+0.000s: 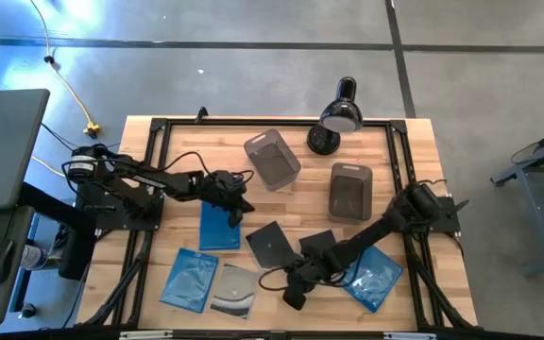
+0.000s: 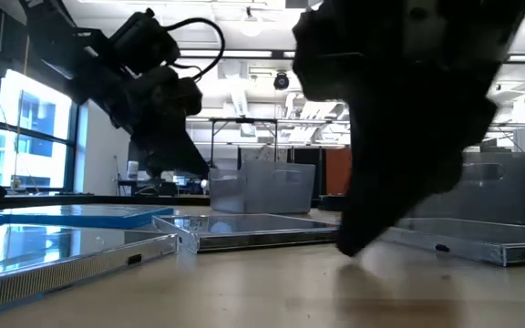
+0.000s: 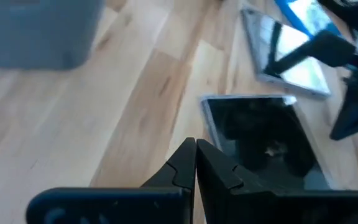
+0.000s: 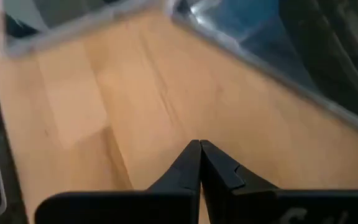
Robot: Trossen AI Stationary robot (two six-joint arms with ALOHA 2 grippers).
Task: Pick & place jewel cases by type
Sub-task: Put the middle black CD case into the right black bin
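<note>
Three glossy blue jewel cases lie flat on the wood: one (image 1: 220,227) under my left arm, one (image 1: 189,280) at the near left, one (image 1: 371,277) at the near right. Two dark cases (image 1: 270,244) (image 1: 317,246) lie mid-table. The clear-grey case with the silver disc (image 1: 234,289) lies near the front edge. My left gripper (image 1: 237,212) (image 3: 196,146) is shut and raised, by the right edge of the middle blue case; a dark case (image 3: 260,140) lies just ahead of it. My right gripper (image 1: 294,297) (image 4: 200,146) is shut, low over bare wood between the clear case and the right blue case.
Two smoky grey tubs (image 1: 272,159) (image 1: 350,191) stand on the far half of the table. A black dome lamp (image 1: 338,118) sits at the far edge. A black frame (image 1: 159,127) runs around the table. Bare wood shows near the front edge, under my right gripper.
</note>
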